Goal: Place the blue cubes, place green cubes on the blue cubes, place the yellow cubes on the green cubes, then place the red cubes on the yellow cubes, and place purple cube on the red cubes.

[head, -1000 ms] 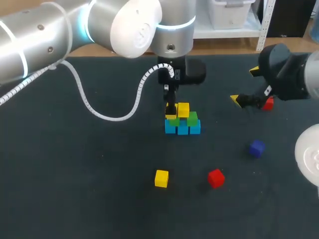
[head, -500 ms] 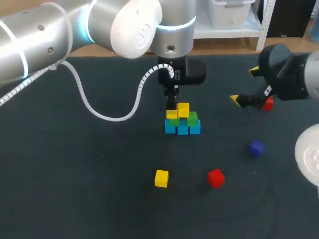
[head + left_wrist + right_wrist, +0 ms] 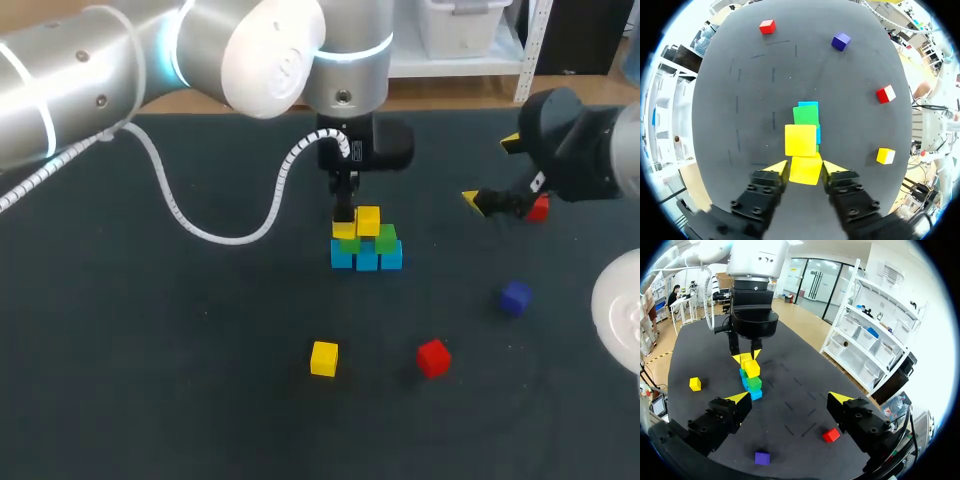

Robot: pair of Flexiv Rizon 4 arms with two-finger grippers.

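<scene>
The base is laid: the blue cubes sit in a row directly under my left hand, and the green cubes rest on top of them. I judge the yellow layer to be in progress. One placed yellow cube sits on the green just ahead of my left fingertips. My left hand is closed on the held yellow cube, with a yellow tip pressed to each side. That cube is down at the level of the placed one, touching it. I cannot tell whether it is fully seated on the green beneath.

Still to come, as I read it: letting go of this cube, then the red layer, then the purple top. A loose yellow cube and a red cube lie well apart from my left hand, on the near side of the stack. The purple cube lies between the stack and my right hand. That hand is spread wide and holds nothing. A second red cube sits just beside it.

I see no box or tray on the table. Every loose cube lies straight on the table.
</scene>
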